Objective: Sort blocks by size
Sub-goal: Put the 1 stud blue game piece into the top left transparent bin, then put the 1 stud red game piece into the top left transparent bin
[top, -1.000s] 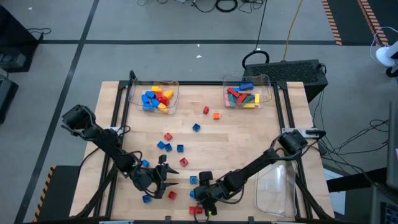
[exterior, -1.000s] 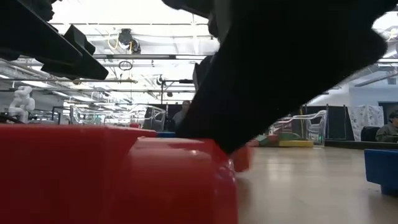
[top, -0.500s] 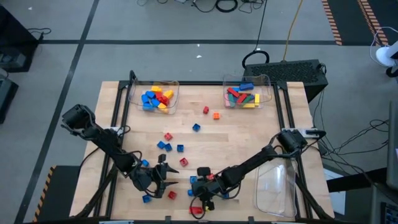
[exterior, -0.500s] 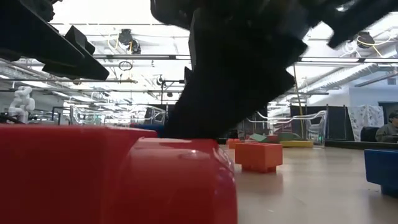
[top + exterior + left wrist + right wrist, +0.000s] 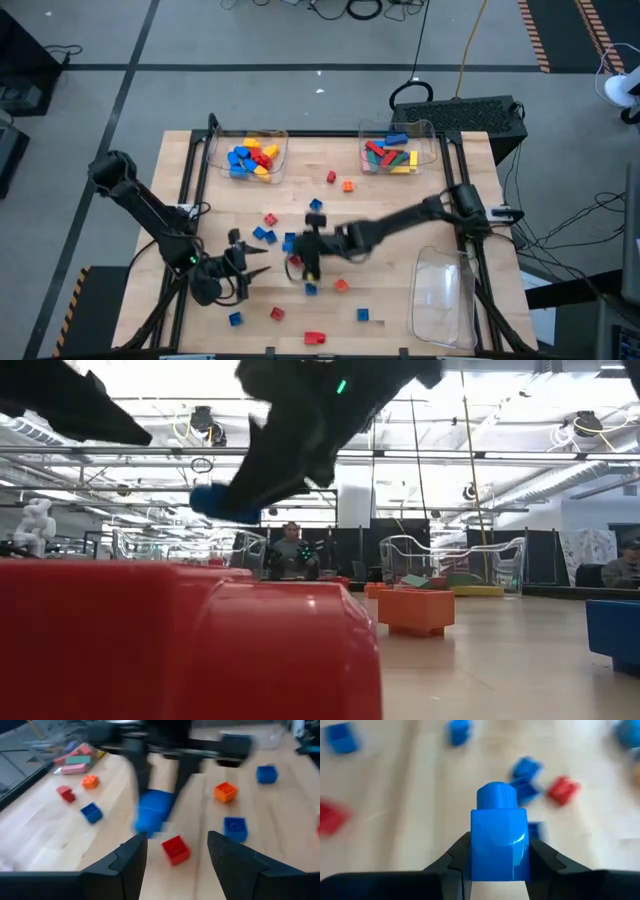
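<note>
Loose blocks in red, blue and orange lie scattered on the wooden table [image 5: 400, 215]. My right gripper [image 5: 303, 258] reaches in from the right over the table's middle, shut on a small blue block [image 5: 499, 845] with one stud; the same blue block [image 5: 152, 815] also shows in the left wrist view. My left gripper [image 5: 252, 265] hovers to its left, open, with nothing between its fingers. A red block [image 5: 175, 850] lies on the table beyond its fingertips. My right gripper pinches the blue block by two opposite side faces [image 5: 476, 847] between its two fingers [image 5: 457, 857]. The fingers slant downward from the table's right side. The block is lifted clear of the table, its stud [image 5: 496, 796] pointing away from the wrist.
Two clear trays stand at the far edge: the left tray [image 5: 214, 150] holds small blocks, the right tray [image 5: 432, 140] holds longer bars. Another clear tray [image 5: 445, 295] lies at the near right. A big red block [image 5: 180, 640] sits right before the low camera.
My right gripper has risen from near the table's near edge and swung toward the far edge and middle, carrying the blue block clear of the table. My left gripper has drawn back toward the table's left edge and risen a little.
</note>
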### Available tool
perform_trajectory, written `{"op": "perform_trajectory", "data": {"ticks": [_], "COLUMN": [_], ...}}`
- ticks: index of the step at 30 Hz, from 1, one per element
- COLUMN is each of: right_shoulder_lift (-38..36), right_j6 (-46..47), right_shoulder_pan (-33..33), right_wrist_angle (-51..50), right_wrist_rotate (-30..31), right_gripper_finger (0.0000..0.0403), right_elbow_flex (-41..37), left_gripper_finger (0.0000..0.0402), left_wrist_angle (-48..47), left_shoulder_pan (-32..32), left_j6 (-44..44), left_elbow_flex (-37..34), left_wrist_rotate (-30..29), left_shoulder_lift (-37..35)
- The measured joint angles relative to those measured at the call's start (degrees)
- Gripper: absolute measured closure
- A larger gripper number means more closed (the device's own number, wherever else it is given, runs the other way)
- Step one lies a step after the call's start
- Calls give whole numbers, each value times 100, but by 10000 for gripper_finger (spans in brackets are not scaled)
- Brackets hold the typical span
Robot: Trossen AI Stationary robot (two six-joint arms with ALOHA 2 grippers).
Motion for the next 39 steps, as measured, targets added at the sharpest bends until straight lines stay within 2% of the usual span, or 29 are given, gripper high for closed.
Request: {"op": "perform_trajectory", "data": {"ticks": [8, 10, 13, 17, 29, 34, 39], "right_shoulder_lift": [9, 14, 161, 488, 1259, 1608, 1629], "right_j6": [-315, -338, -380, -396, -249, -108, -58], "right_shoulder_pan": [-1453, -1804, -2251, -2675, -2962, -2980, -2977], "right_wrist_angle": [1297, 1404, 1386, 1346, 1034, 385, 385], "right_wrist_rotate": [-1117, -1400, -1494, -1708, -1776, -1765, -1753], "right_gripper_finger": [294, 294, 294, 294, 286, 233, 173], "right_elbow_flex": [7, 99, 326, 753, 2187, 2692, 2751], "left_gripper_finger": [191, 191, 191, 191, 191, 191, 191], "left_wrist_angle": [-1398, -1630, -1967, -2071, -1949, -1844, -1753], "left_shoulder_pan": [191, 331, 506, 688, 837, 837, 835], "left_j6": [-1077, -1417, -1793, -1826, -1877, -1975, -2037], "left_elbow_flex": [-187, -247, -286, -284, -284, -284, -282], "left_wrist_rotate": [-317, -322, -319, -318, -95, -76, 122], "left_shoulder_lift": [-24, -42, -40, -40, -42, -40, -42]}}
